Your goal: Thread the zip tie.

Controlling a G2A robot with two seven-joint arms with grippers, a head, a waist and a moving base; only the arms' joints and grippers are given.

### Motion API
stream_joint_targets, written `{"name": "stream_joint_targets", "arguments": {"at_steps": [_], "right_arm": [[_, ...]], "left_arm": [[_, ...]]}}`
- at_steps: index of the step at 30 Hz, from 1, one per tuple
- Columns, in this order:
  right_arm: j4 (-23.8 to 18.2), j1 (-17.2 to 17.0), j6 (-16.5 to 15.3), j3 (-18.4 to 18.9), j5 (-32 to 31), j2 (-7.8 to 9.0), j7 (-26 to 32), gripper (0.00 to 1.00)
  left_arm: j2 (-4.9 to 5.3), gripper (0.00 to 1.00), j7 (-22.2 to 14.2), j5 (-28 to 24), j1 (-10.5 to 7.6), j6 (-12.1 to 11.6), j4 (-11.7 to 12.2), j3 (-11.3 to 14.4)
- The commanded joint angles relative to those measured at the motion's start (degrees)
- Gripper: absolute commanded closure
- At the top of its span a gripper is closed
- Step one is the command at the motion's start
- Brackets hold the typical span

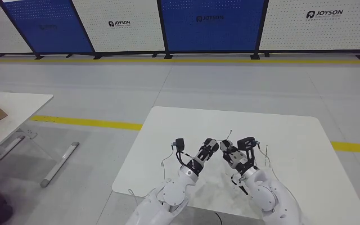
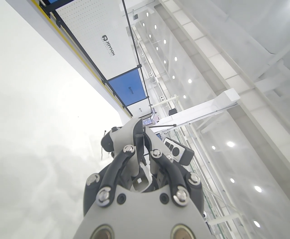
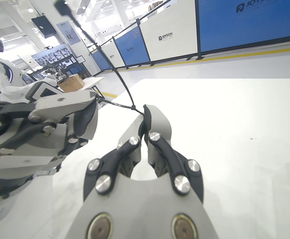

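Both arms meet above the white table (image 1: 292, 135), near its middle. A thin black zip tie (image 3: 108, 61) is held between them. My right gripper (image 3: 143, 113) is shut on one end of it. From there the strap arcs up and away to a thicker free end (image 3: 60, 4). A short stretch (image 3: 114, 104) runs sideways from a small knot-like joint (image 3: 132, 106) to my left gripper (image 3: 96, 99), which is shut on it. From above, the left gripper (image 1: 211, 147) and right gripper (image 1: 226, 147) are almost touching, with the strap's tip (image 1: 230, 134) above them. The left gripper (image 2: 141, 126) appears shut.
A thin dark strip (image 1: 266, 152) lies on the table right of the right arm. Bare tabletop stretches behind and to the right. Another white table (image 1: 17, 107) stands at the far left across open floor; a cardboard box (image 3: 71, 83) sits on it. Blue and white panels (image 1: 214, 25) close the back.
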Motion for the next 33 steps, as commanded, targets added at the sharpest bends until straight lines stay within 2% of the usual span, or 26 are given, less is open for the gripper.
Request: {"name": "stream_joint_targets", "arguments": {"at_steps": [1,8,9,10,12,19,22,32,33], "right_arm": [[0.1,0.1,0.0,-0.1,-0.2,0.01,0.3,1.00],[0.1,-0.2,0.0,-0.4,0.2,0.01,0.2,1.00],[0.0,-0.3,0.0,-0.3,0.7,0.06,0.2,0.91],[-0.1,-0.4,0.0,-0.2,0.8,0.12,0.2,0.75],[-0.4,-0.6,0.0,0.0,1.1,0.24,0.1,0.63],[-1.8,-1.3,0.0,0.5,1.5,0.72,-0.5,0.66],[-2.0,-1.3,0.0,0.5,1.5,0.83,-0.6,0.72],[-2.9,-1.6,0.0,0.8,1.4,1.12,-1.3,0.76],[-2.9,-1.6,0.0,0.9,1.4,1.15,-1.2,0.79]], "left_arm": [[-0.01,1.00,-0.1,0.0,0.09,-0.4,-0.1,0.0],[-0.04,1.00,0.0,-0.1,0.25,-1.2,-0.1,-0.1],[-0.06,1.00,0.1,-0.1,0.24,-1.1,-0.1,-0.2],[-0.07,1.00,0.1,-0.1,0.21,-1.1,0.0,-0.2],[-0.10,1.00,0.2,0.1,0.13,-0.9,0.2,-0.1],[-0.23,1.00,0.1,0.6,0.03,-0.7,0.5,0.3],[-0.26,1.00,0.2,0.6,0.00,-0.6,0.6,0.3],[-0.33,1.00,0.2,1.2,-0.01,-0.2,0.8,0.3],[-0.34,1.00,0.2,1.3,-0.03,-0.1,0.8,0.4]]}}
